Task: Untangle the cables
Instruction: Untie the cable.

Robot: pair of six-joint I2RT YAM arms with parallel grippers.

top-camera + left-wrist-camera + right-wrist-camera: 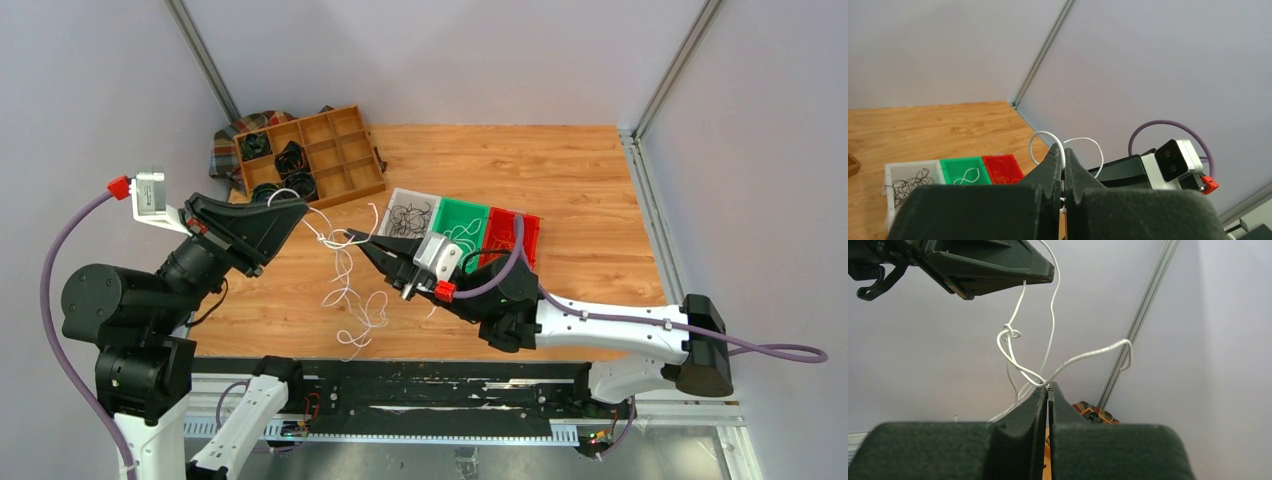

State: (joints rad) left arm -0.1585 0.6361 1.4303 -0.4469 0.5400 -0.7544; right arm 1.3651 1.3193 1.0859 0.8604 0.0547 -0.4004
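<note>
Fingers (1034, 410) on white cable (1007, 351) near wire-filled bins (465, 202)

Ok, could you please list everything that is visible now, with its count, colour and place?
table: one, light wood, under everything
tray: one, brown wood, far left corner
rolls: about four, black, in the tray's left compartments
cloth: one, plaid, under the tray
white bin: one, mid-table, holds black wires
green bin: one, beside it, holds a white wire
red bin: one, rightmost, holds orange wires
white cable: count unclear, knotted, hanging between the grippers
hoses: two, purple, one per arm
left gripper: black, shut on the white cable
right gripper: black, shut on the white cable
</note>
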